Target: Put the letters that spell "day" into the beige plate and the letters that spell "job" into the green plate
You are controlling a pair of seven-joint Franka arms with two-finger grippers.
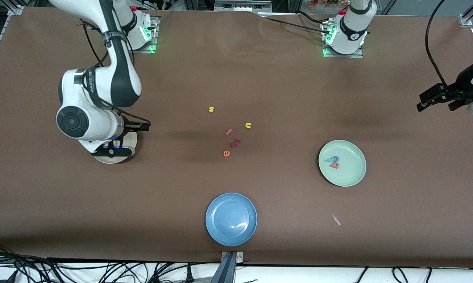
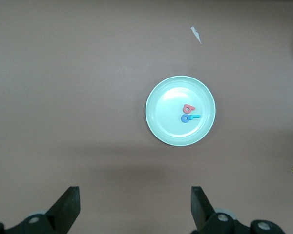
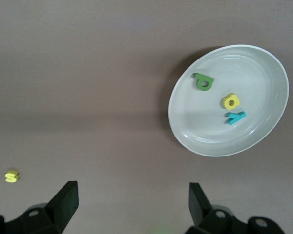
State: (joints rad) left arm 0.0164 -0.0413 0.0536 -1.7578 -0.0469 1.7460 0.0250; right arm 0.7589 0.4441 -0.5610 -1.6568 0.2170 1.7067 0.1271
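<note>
The beige plate (image 3: 263,139) holds the green d (image 3: 203,82), yellow a (image 3: 231,101) and teal y (image 3: 235,117). In the front view the right arm covers most of this plate (image 1: 109,159). My right gripper (image 3: 132,207) (image 1: 116,148) hangs open and empty well above the table beside it, also seen under the arm. The green plate (image 1: 352,177) carries the teal j (image 1: 329,159), blue o (image 1: 335,158) and salmon-red b (image 1: 334,165). My left gripper (image 1: 435,103) waits open and empty, high at the left arm's end of the table, looking down on the green plate (image 2: 158,129).
A blue plate (image 1: 231,219) sits near the front edge. Loose letters lie mid-table: yellow s (image 1: 211,109), yellow u (image 1: 248,125), pink f (image 1: 229,132), a dark red piece (image 1: 236,142) and orange e (image 1: 226,153). A white scrap (image 1: 335,219) lies nearer the camera than the green plate.
</note>
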